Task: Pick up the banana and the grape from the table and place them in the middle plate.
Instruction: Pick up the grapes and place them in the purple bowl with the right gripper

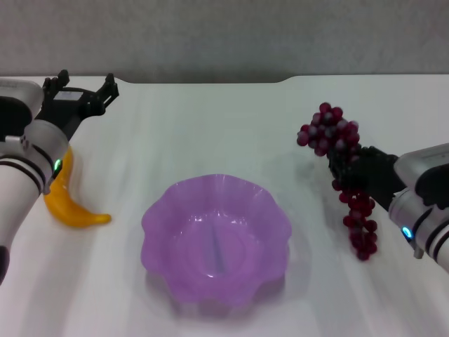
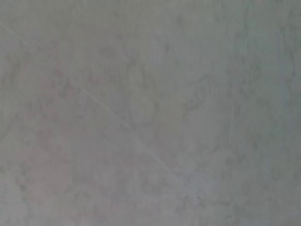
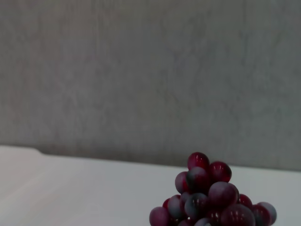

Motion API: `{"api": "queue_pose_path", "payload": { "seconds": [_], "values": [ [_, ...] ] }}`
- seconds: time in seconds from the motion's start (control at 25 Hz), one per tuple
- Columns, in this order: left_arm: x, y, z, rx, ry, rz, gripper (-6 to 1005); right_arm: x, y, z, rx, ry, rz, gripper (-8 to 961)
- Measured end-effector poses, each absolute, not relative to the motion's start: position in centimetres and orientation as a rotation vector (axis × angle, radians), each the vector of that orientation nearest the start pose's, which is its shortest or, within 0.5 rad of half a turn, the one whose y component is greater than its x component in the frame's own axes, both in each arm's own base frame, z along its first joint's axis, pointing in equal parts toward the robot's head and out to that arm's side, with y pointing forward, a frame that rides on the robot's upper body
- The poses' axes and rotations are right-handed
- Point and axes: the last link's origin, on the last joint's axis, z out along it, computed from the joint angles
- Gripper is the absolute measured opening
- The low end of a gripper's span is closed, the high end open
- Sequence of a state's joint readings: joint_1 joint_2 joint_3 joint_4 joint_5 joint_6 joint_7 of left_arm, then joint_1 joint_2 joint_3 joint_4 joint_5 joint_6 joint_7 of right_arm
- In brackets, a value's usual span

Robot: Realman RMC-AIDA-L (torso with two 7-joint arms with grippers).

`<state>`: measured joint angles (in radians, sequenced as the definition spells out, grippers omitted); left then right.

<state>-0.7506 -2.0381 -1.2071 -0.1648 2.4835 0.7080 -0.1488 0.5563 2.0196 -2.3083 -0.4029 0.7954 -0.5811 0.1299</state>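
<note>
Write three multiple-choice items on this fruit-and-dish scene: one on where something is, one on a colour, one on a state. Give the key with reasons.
1. Where does the curved, glossy yellow-orange banana lie?
A. inside the dish
B. on the white tabletop on the robot's left, beside the left arm
C. under the grapes

2. What colour is the translucent scalloped plastic dish?
A. purple
B. green
C. clear white

3. What is the state of the long bunch of dark red-purple grapes?
A. resting in the dish
B. untouched on the table
C. gripped by the right gripper, its lower part hanging

Key: 1 B, since the head view shows the banana on the table, outside the dish, while the left gripper sits open beyond it near the far edge. 2 A, the dish is plainly purple. 3 C, the black fingers close around the bunch mid-length and the dish holds no fruit.
</note>
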Motion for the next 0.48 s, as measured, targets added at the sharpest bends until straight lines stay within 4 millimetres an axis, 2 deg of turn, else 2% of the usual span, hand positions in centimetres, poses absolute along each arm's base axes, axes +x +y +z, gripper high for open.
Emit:
{"api": "queue_pose_path", "payload": {
  "seconds": [0.24, 0.48],
  "values": [
    [-28.5, 43.8, -0.1, -1.642, -0.659, -0.544, 856, 28.9, 38.4, -5.7, -1.869, 0.701, 0.523, 418],
    [-29.1, 43.5, 0.0, -1.636, -0.667, -0.534, 855, 27.5, 38.8, -4.6, -1.814, 0.617, 0.554, 417]
  ]
}}
